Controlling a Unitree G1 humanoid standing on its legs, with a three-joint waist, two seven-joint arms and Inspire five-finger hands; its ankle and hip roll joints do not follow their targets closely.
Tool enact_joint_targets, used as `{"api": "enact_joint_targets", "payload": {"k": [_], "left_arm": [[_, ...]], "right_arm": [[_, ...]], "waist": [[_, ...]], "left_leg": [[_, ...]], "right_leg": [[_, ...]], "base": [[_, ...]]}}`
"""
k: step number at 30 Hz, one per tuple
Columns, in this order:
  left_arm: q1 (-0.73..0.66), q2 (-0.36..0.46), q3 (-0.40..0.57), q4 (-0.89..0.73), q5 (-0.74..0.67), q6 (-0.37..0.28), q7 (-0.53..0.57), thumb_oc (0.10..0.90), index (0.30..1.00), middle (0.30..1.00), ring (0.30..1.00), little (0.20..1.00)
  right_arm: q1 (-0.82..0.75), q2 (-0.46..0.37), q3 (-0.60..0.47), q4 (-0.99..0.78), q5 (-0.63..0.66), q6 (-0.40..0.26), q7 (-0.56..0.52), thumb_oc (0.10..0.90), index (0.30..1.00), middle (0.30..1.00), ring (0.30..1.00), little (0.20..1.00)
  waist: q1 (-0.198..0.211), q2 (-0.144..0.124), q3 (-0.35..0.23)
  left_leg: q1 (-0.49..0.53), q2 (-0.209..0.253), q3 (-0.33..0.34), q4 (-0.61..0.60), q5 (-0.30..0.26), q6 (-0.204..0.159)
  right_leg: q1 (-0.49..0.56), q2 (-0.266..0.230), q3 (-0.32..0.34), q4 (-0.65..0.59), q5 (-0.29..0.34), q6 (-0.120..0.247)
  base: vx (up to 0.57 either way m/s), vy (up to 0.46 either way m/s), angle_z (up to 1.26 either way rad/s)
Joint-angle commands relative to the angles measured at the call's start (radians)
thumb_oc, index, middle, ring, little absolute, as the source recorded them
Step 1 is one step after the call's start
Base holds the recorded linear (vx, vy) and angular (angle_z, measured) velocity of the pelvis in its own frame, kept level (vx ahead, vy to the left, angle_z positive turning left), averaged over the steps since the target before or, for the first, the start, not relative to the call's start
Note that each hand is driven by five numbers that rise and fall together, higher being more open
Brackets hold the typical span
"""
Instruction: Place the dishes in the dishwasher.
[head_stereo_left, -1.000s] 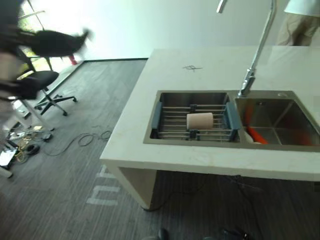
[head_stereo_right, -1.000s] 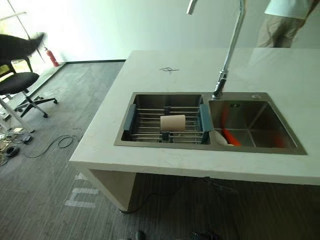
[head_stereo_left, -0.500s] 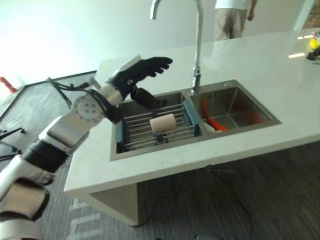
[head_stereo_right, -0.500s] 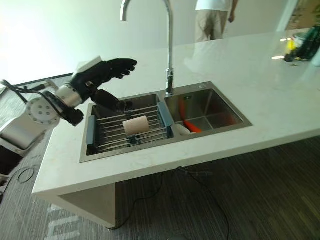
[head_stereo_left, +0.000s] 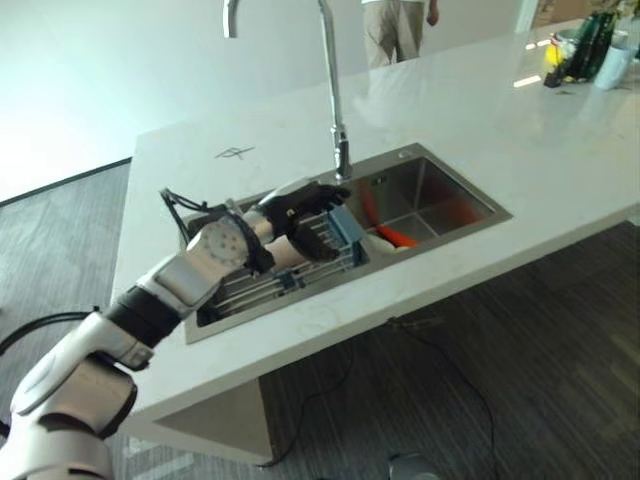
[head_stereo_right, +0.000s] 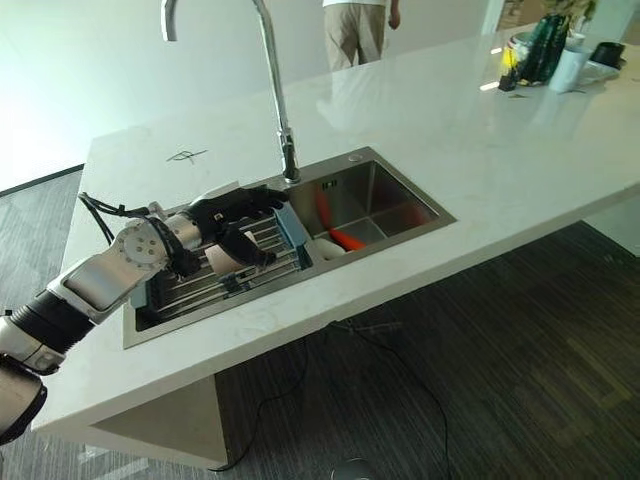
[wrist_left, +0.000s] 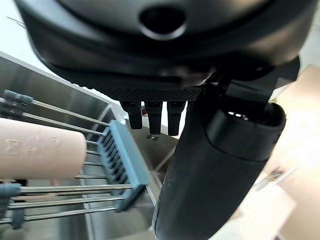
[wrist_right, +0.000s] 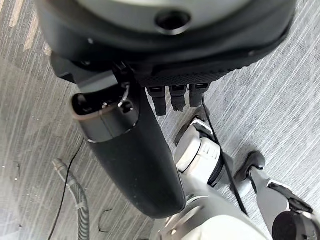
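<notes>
A beige cup (head_stereo_right: 220, 259) lies on its side on a wire rack (head_stereo_left: 343, 226) with blue-grey ends, set in the left basin of a steel double sink (head_stereo_left: 455, 185). My left hand (head_stereo_left: 300, 206) reaches low over the rack, fingers straight and spread above the cup, thumb beside it. In the left wrist view the cup (wrist_left: 40, 149) lies past the thumb, apart from the fingers. An orange utensil (head_stereo_left: 398, 237) and a white dish (head_stereo_right: 326, 247) rest in the right basin. My right hand (wrist_right: 165, 50) hangs open above the floor.
A tall curved faucet (head_stereo_left: 335, 100) rises behind the sink, close to my left hand. The white counter (head_stereo_left: 480, 120) stretches right, with bottles and cups (head_stereo_right: 545, 45) at its far end. A person (head_stereo_left: 400, 25) stands beyond the counter. Grey floor lies in front.
The camera has swung, shifting the whole scene. My left hand came into view and dropped from above the rack down to just over the cup.
</notes>
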Motion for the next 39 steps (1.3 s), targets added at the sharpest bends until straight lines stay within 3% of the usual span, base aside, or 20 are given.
{"api": "enact_joint_targets", "payload": {"k": [1,5,15,21,29,39], "left_arm": [[-0.089,0.042,0.135,0.018,0.081,-0.040,0.072,0.800,0.900,0.900,0.900,0.900],[-0.053,0.041,0.154,0.029,0.113,-0.024,0.133,0.800,0.900,0.900,0.900,0.900],[0.046,0.005,0.291,0.096,0.047,-0.126,0.317,0.800,0.900,0.900,0.900,0.900],[0.084,-0.033,0.352,0.062,-0.008,-0.165,0.339,0.800,0.900,0.900,0.900,0.900],[0.104,-0.036,0.381,0.056,-0.022,-0.140,0.340,0.800,0.900,0.900,0.900,0.900],[0.061,-0.001,0.324,0.086,0.056,-0.091,0.310,0.800,0.900,0.900,0.900,0.900]], "right_arm": [[0.000,-0.046,0.004,-0.035,-0.008,-0.026,0.022,0.800,0.900,0.900,0.900,0.900],[0.000,-0.051,0.004,-0.048,-0.011,-0.026,0.032,0.800,0.900,0.900,0.900,0.900],[0.013,-0.042,0.017,-0.081,-0.021,-0.034,0.023,0.800,0.900,0.900,0.900,0.900],[0.012,-0.036,0.025,-0.107,-0.018,-0.029,0.024,0.800,0.900,0.900,0.900,0.900],[0.015,-0.028,0.043,-0.131,-0.020,-0.025,0.023,0.800,0.900,0.900,0.900,0.900],[-0.015,-0.052,0.054,-0.160,-0.003,-0.006,0.030,0.800,0.900,0.900,0.900,0.900]], "waist": [[-0.002,0.009,0.012],[-0.003,0.014,0.022],[-0.001,0.017,0.048],[0.004,0.014,0.061],[0.011,0.012,0.064],[0.012,0.014,0.103]], "left_leg": [[0.014,0.007,-0.080,0.114,-0.151,-0.013],[0.008,0.000,-0.081,0.114,-0.151,-0.012],[-0.011,-0.011,-0.090,0.114,-0.144,-0.012],[-0.019,-0.013,-0.098,0.114,-0.137,-0.013],[-0.023,-0.012,-0.106,0.114,-0.130,-0.016],[-0.048,-0.017,-0.122,0.114,-0.119,-0.019]], "right_leg": [[-0.006,-0.042,-0.034,-0.026,0.049,0.094],[-0.014,-0.043,-0.029,-0.026,0.050,0.094],[-0.032,-0.047,-0.027,-0.026,0.055,0.087],[-0.036,-0.048,-0.029,-0.026,0.057,0.082],[-0.032,-0.050,-0.039,-0.026,0.058,0.078],[-0.051,-0.051,-0.039,-0.026,0.067,0.078]], "base": [[0.00,0.012,-0.05],[0.00,0.008,-0.01],[0.00,0.011,-0.04],[0.00,0.000,0.00],[0.03,0.010,0.00],[-0.01,0.002,0.00]]}}
